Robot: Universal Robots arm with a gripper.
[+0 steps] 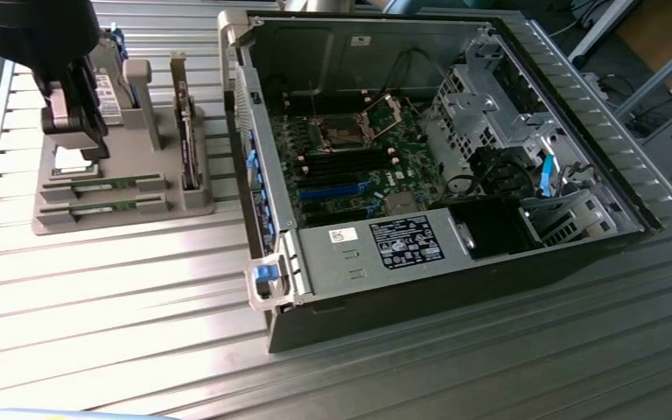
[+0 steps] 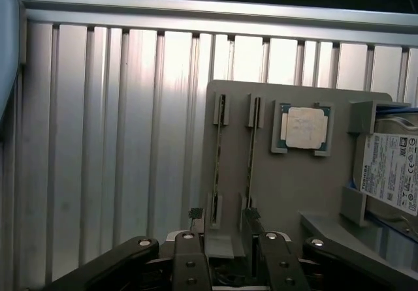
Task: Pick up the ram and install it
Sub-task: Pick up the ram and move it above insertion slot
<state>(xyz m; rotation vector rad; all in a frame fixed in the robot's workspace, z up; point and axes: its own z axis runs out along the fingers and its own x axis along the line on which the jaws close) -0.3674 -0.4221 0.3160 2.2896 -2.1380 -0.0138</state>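
Hovering over grey plastic parts tray (image 2: 287, 186): black two-finger gripper (image 2: 223, 214), jaws spread. Long thin green ram stick (image 2: 218, 160) on edge in tray slot, near end between fingertips. White hard-drive label (image 2: 392, 173): Toshiba.

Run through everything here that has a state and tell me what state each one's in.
gripper: open, empty, over the holder
ram sticks: both on edge in holder slots, not picked up
processor chip: flat in its recess
expansion card: upright in holder
hard drive: on edge in holder
computer case: open, panel off
motherboard memory slots: look empty
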